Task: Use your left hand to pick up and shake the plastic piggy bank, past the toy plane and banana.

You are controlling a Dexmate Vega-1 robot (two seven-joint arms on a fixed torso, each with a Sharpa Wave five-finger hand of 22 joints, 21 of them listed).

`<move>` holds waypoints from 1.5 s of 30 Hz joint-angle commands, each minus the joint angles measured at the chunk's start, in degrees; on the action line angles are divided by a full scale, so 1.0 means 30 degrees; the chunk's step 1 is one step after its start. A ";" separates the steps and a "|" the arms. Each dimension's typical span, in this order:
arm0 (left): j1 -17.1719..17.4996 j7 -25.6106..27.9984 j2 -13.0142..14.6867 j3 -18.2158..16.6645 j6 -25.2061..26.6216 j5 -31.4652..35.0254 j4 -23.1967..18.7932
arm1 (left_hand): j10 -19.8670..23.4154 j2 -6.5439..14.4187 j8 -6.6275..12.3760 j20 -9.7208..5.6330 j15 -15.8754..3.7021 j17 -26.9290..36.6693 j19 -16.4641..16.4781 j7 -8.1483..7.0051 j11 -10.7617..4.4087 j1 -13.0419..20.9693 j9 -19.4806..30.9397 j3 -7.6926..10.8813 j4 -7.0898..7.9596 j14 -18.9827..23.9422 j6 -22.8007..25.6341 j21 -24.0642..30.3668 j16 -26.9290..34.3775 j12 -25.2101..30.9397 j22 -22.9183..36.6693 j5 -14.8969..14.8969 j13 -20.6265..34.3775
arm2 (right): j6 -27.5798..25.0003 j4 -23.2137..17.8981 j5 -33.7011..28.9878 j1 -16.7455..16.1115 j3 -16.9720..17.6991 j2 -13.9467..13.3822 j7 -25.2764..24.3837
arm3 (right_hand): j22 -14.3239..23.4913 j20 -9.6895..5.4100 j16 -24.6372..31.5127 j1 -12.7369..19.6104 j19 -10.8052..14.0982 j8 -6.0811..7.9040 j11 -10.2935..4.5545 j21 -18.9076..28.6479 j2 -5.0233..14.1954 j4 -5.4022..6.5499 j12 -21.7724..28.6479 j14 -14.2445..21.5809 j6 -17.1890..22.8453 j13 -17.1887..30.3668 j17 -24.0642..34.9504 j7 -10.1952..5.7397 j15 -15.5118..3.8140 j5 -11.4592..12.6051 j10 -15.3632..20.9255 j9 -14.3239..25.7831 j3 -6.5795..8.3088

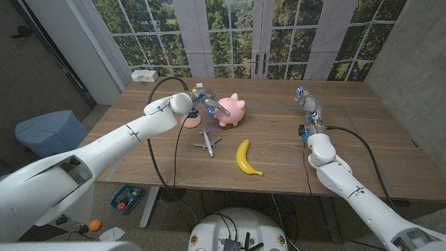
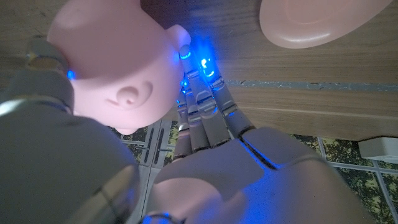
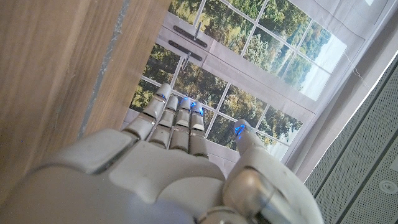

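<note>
The pink plastic piggy bank [image 1: 231,111] stands at the table's middle, beyond the toy plane [image 1: 208,143] and the yellow banana [image 1: 245,157]. My left hand [image 1: 208,103] reaches it from its left side. In the left wrist view the piggy bank [image 2: 115,62] sits between the thumb on one side and the fingers [image 2: 202,102] on the other, both touching it, so the hand grips it. I cannot tell whether the bank is off the wood. My right hand [image 1: 309,104] is held level at the right with straight fingers [image 3: 177,121] and holds nothing.
A pink round dish [image 1: 189,120] lies just left of the piggy bank, under my left wrist, and is seen close in the left wrist view [image 2: 311,22]. A white box [image 1: 144,75] sits at the far left corner. Cables run along both arms.
</note>
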 commanded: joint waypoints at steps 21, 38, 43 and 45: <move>0.0676 0.0382 0.0342 -0.0167 0.2136 0.0176 -0.1509 | -0.7780 0.6503 -0.7177 0.1633 0.0559 -0.3257 -0.5816 -0.4296 -0.3435 -0.0070 -0.1312 -0.2556 0.1081 -1.1038 -0.2111 -0.3951 -0.2239 -0.1187 -0.0024 -0.0420 -0.3613 | 0.0049 -0.0710 0.0057 -0.0578 0.0287 -0.0268 -0.0068 | 0.0109 -0.0018 -0.0072 0.0170 0.0271 -0.0045 0.0034 -0.0079 -0.0027 0.0136 -0.0063 0.0163 -0.0036 0.0058 0.0086 -0.0030 -0.0038 0.0106 0.0140 0.0058 0.0059; 0.1615 0.1019 0.1193 -0.1010 0.1831 -0.0594 -0.2878 | -1.7553 0.6716 -0.9442 0.3454 0.3113 -0.4382 -1.1123 -0.5291 -0.2050 -0.3049 -0.1497 -0.3199 0.0812 -1.9560 -1.0757 -0.8122 -0.2239 -0.1035 0.0075 -0.0465 -0.5912 | -0.0027 -0.1120 -0.0080 -0.0876 0.0303 -0.0257 -0.0214 | 0.0113 0.0003 -0.0096 0.0150 0.0295 -0.0041 0.0078 -0.0146 -0.0039 0.0150 -0.0062 0.0197 -0.0027 0.0058 0.0097 -0.0033 0.0003 0.0102 0.0161 0.0057 0.0041; 0.2162 0.1589 0.1413 -0.1556 0.1123 -0.0981 -0.3142 | -2.0290 0.6937 -0.9471 0.3799 0.3704 -0.4439 -1.3050 -0.5675 -0.1781 -0.3684 -0.1529 -0.3161 0.0745 -2.2184 -1.3220 -0.9532 -0.2350 -0.1076 0.0073 -0.0497 -0.6271 | -0.0089 -0.1259 -0.0196 -0.0948 0.0280 -0.0272 -0.0280 | 0.0113 -0.0001 -0.0106 0.0148 0.0294 -0.0045 0.0037 -0.0165 -0.0043 0.0150 -0.0080 0.0198 -0.0037 0.0058 0.0099 -0.0050 -0.0012 0.0101 0.0119 0.0057 0.0038; 0.2501 0.1965 0.1506 -0.1892 0.0722 -0.1193 -0.3284 | -2.1551 0.7069 -0.9454 0.3632 0.3531 -0.4463 -1.3692 -0.5736 -0.1828 -0.4027 -0.1536 -0.3164 0.0790 -2.3611 -1.4131 -1.0060 -0.2402 -0.1080 0.0069 -0.0527 -0.6337 | -0.0112 -0.1314 -0.0218 -0.0983 0.0283 -0.0273 -0.0307 | 0.0114 -0.0004 -0.0112 0.0143 0.0304 -0.0046 0.0053 -0.0168 -0.0044 0.0153 -0.0076 0.0192 -0.0039 0.0058 0.0100 -0.0057 -0.0023 0.0100 0.0131 0.0057 0.0035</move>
